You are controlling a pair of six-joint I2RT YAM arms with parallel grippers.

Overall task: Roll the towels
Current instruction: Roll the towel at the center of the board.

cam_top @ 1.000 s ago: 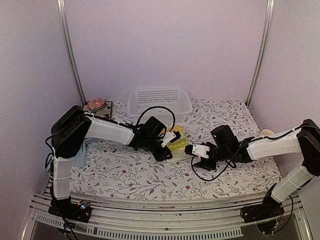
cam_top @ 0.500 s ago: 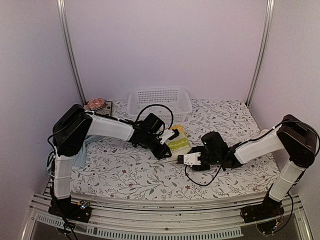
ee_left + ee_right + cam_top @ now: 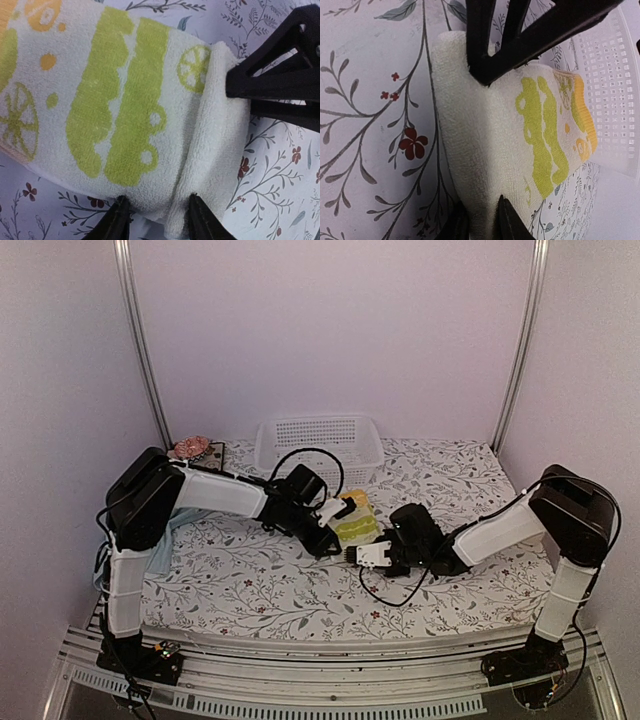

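The left end effector [image 3: 159, 220] and right end effector [image 3: 480, 220] both pinch the yellow-green towel [image 3: 356, 524] on the counter [image 3: 250, 590].

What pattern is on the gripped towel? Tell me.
The towel: cream, lime-green and orange citrus prints; left wrist view.

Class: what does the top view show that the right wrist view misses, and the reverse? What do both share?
Only the top view: both whole arms and the pale blue towel at left. Only the right wrist view: the terry texture of the yellow-green towel. Both: that towel, the white basket, the flowered tablecloth, the left pincer and right pincer pinching it.
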